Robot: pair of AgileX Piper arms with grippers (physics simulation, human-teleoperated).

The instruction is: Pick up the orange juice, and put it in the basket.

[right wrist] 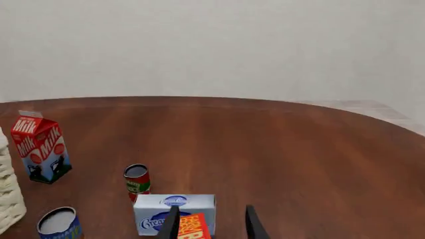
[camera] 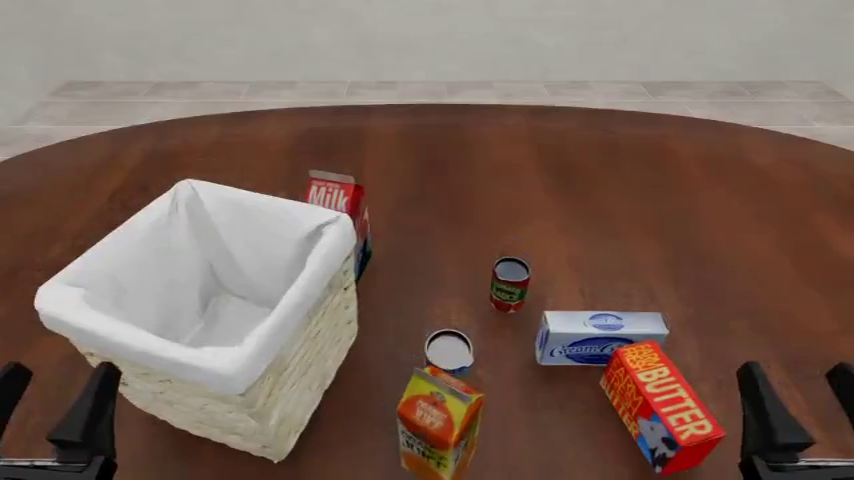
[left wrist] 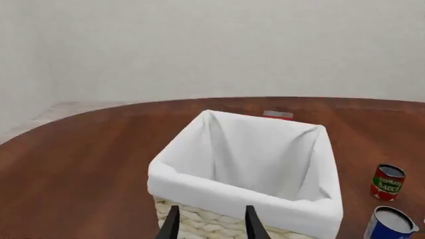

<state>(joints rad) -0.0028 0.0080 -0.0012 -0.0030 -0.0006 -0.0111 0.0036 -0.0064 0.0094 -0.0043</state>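
Front view: juice [camera: 439, 422] stands upright at the near edge of the table [camera: 601, 180], just right of the basket [camera: 200, 375] and apart from it. Carton untouched; neither gripper near it.

Basket sits at the left, white lining folded over the rim, interior shows only cloth. Milk [camera: 336, 205] stands upright right behind its far right corner; whether they touch, cannot tell.

Blue can [camera: 450, 351] just behind the juice. Red can [camera: 510, 283] farther back and to the right. White box [camera: 602, 336] lies right of the blue can; butter [camera: 659, 405] tilted just in front of it, near the right gripper.

Left gripper [camera: 51, 420] low at the near left corner, in front of the basket; 2 fingers spread, nothing between them. Left wrist view confirms: fingers [left wrist: 171, 225] apart, basket wall beyond.

Right gripper [camera: 798, 420] at the near right corner, fingers spread, holding nothing. Right wrist view: fingers [right wrist: 253, 224] apart, butter and white box just ahead.
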